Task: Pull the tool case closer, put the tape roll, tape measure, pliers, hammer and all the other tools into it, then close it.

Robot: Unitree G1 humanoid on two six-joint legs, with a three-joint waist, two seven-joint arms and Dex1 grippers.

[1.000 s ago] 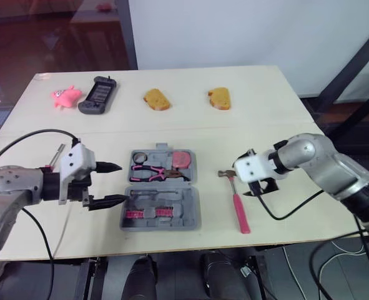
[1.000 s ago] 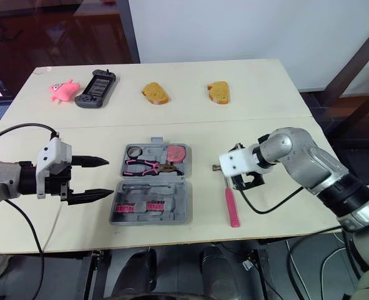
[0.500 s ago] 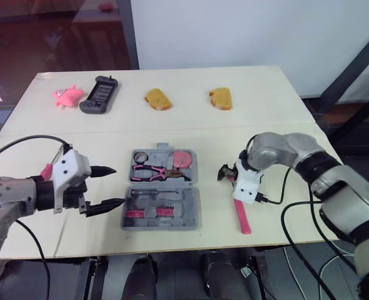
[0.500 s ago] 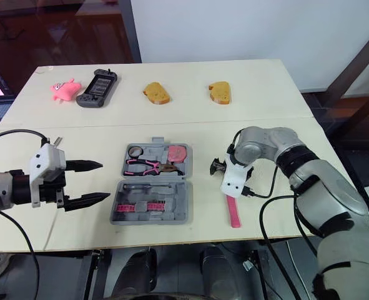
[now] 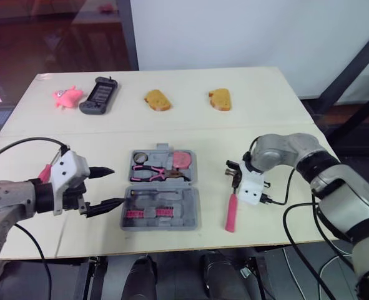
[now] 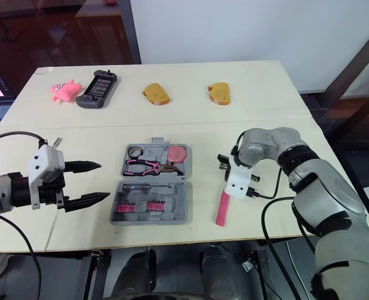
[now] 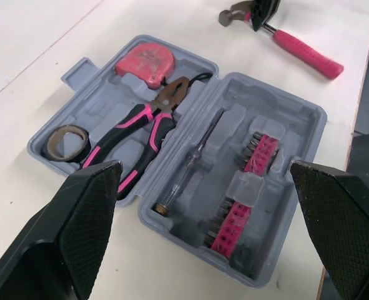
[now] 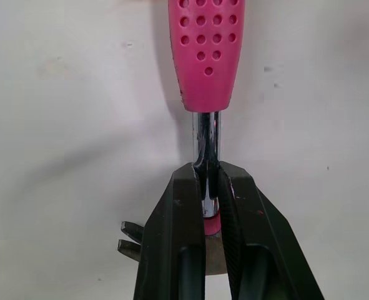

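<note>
Gripping the hammer (image 5: pixel 231 214) by its steel shank just under the head, the right gripper (image 8: pixel 207 172) was found clamped tight. Half a second earlier the pink handle had slanted away from the tool case (image 5: pixel 160 225); it had since swung round toward the case's near corner. The hammer remained just right of the case, outside it. The left gripper (image 5: pixel 117 185) hung spread and empty on the case's left side. Judgement: grasp secured, transfer into the case pending, closing outstanding.

Bright even light, soft shadows on table (image 5: pixel 265 100); metal glint on hammer (image 8: pixel 206 75), rt wrist view.
</note>
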